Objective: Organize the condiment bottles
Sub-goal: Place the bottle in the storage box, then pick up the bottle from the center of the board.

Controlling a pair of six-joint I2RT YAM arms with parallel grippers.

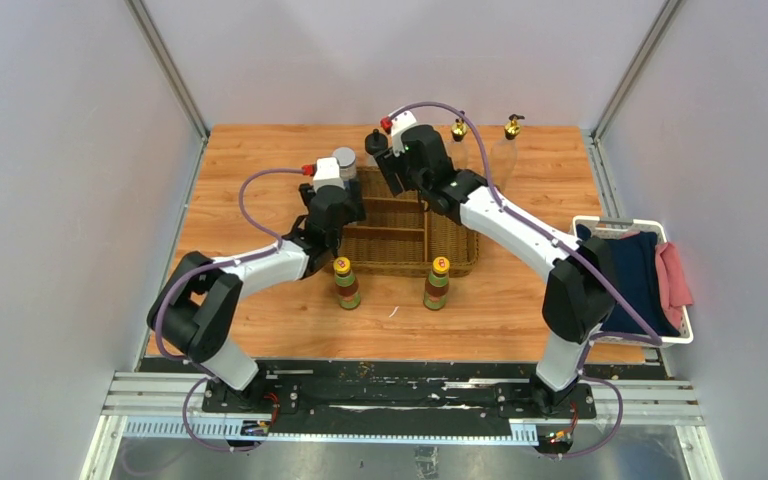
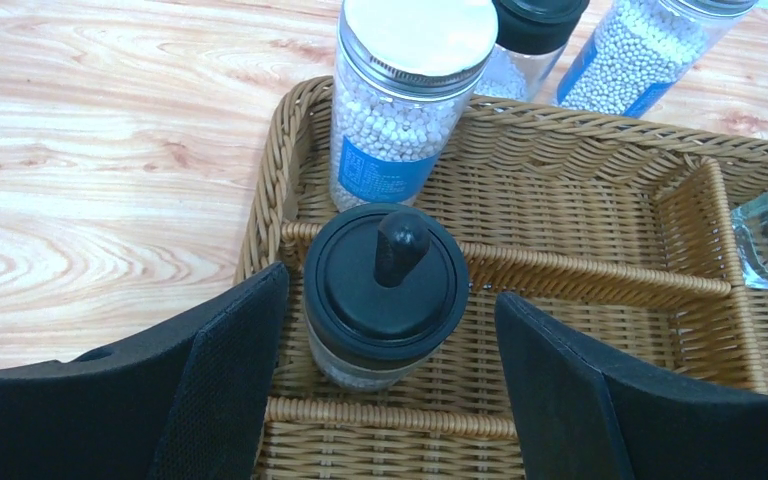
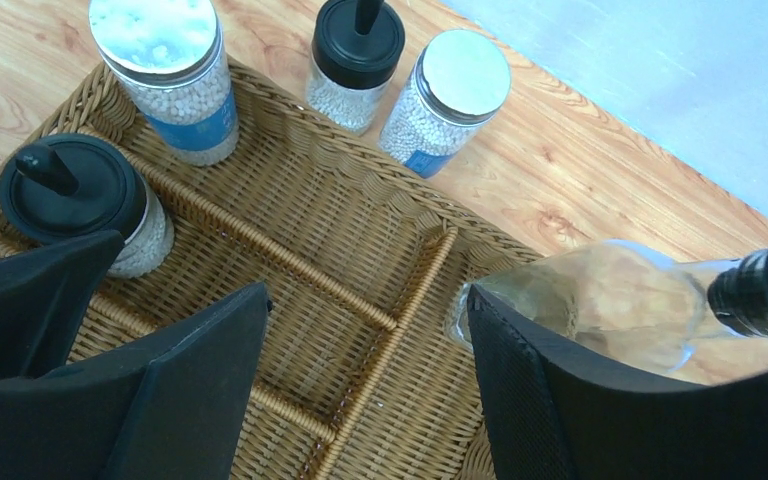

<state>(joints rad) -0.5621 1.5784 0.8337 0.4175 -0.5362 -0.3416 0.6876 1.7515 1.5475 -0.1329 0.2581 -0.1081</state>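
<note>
In the left wrist view a black-capped bottle (image 2: 385, 290) stands in a compartment of the wicker basket (image 2: 580, 200). My left gripper (image 2: 390, 290) is open around it, with a gap on each side. Behind it a grey-lidded jar (image 2: 410, 90) stands in the basket. A second black-capped bottle (image 2: 535, 30) and a second jar (image 2: 650, 40) stand just outside the rim. My right gripper (image 3: 365, 295) is open over the basket's dividers with nothing between its fingers. A clear gold-topped bottle (image 3: 620, 300) has its base in a compartment beside the right finger. Two yellow-capped bottles (image 1: 346, 283) (image 1: 437, 283) stand in front of the basket. Another gold-topped bottle (image 1: 511, 127) stands at the back.
A white laundry basket (image 1: 682, 325) with dark blue and pink cloths sits at the table's right edge. Grey walls and metal posts close in the left, right and back sides. Both arms reach over the wicker basket (image 1: 450, 262) at mid-table.
</note>
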